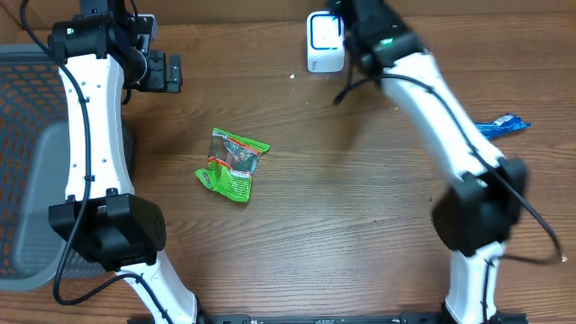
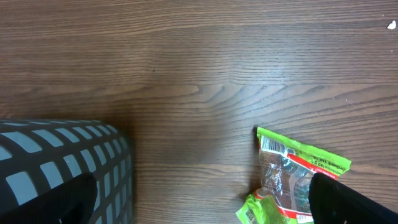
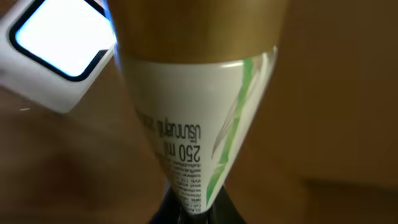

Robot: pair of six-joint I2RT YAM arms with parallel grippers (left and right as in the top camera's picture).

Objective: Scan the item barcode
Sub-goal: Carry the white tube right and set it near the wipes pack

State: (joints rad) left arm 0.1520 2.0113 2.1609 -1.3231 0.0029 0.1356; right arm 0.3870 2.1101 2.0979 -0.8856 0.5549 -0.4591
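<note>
My right gripper [image 3: 194, 214] is shut on the flat end of a white tube [image 3: 193, 118] with green stripes, small print and a wide gold cap. In the right wrist view the tube points away from me, beside the white scanner [image 3: 55, 53] with its lit window. No barcode shows on the tube's visible face. From overhead, the scanner [image 1: 324, 40] stands at the table's far edge with the right gripper [image 1: 355, 25] right beside it. My left gripper [image 1: 167, 72] hangs open and empty at the far left.
A green snack packet [image 1: 233, 164] lies left of the table's middle; it also shows as the packet [image 2: 292, 177] by the right finger in the left wrist view. A grey mesh basket [image 1: 22, 153] stands at the left edge. A blue packet [image 1: 502, 126] lies at the right.
</note>
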